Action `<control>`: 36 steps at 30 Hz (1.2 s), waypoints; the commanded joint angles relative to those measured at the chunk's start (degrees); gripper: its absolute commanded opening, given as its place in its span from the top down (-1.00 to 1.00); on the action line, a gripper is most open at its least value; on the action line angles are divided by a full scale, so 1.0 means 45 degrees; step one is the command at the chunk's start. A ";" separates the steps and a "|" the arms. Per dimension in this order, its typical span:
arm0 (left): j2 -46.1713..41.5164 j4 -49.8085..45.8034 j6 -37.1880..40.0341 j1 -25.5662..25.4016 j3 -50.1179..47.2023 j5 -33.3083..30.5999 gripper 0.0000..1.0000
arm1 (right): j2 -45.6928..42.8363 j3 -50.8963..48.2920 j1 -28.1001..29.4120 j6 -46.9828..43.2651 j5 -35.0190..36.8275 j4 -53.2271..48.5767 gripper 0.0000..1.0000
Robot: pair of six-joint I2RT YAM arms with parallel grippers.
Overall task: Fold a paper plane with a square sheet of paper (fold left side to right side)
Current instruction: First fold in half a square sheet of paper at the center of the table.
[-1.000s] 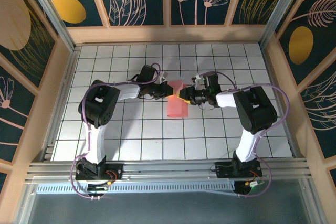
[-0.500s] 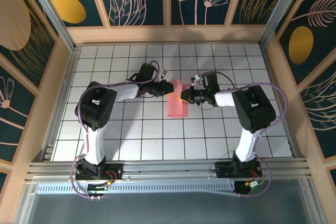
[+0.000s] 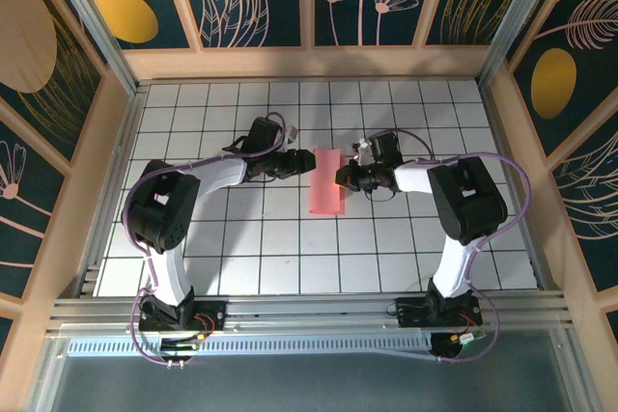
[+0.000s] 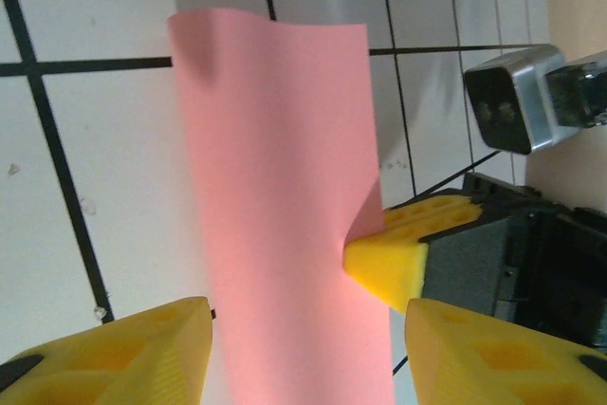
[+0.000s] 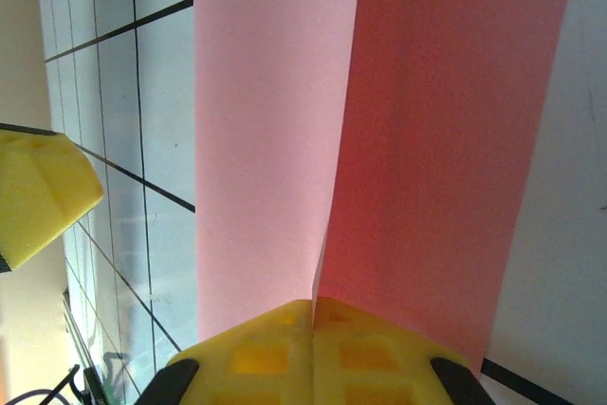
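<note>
The square sheet of paper point(image 3: 326, 183) lies on the white tiles as a salmon-pink strip, folded over on itself. In the right wrist view its two layers point(image 5: 275, 111) meet at my right gripper point(image 5: 313, 329), which is shut on their edges. From above, that right gripper point(image 3: 341, 178) sits at the strip's right edge. My left gripper point(image 3: 301, 163) stands just left of the strip. Its yellow fingers point(image 4: 114, 353) are spread wide, so the left gripper point(image 4: 303, 358) is open with nothing between them. The paper plane is out of view.
Wooden walls point(image 3: 111, 142) box in the tiled table point(image 3: 232, 238) on three sides. The right wrist's camera housing point(image 4: 507, 109) and black gripper body point(image 4: 512, 263) sit close beyond the paper in the left wrist view.
My right gripper has shut on the paper's right edge. My left gripper has let go, opened, and drawn back a little to the left. The raised flap now lies flatter.
</note>
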 commanded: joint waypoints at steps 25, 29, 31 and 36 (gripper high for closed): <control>0.2573 -0.1756 0.0287 -0.0840 0.1915 -0.1318 -0.01 | 0.0096 0.0367 -0.0033 -0.0590 0.0368 -0.0695 0.95; 0.2798 -0.2411 0.0594 -0.0968 0.2180 -0.1927 0.11 | 0.0011 0.0374 -0.0024 -0.0588 0.0312 -0.0705 0.89; 0.2906 -0.2705 0.0714 -0.1044 0.2282 -0.2151 0.17 | -0.0093 0.0378 -0.0033 -0.0588 0.0290 -0.0693 0.84; 0.3197 -0.3350 0.0992 -0.1231 0.2643 -0.2717 0.21 | -0.0577 0.0257 -0.0147 -0.0495 0.0342 -0.0647 0.63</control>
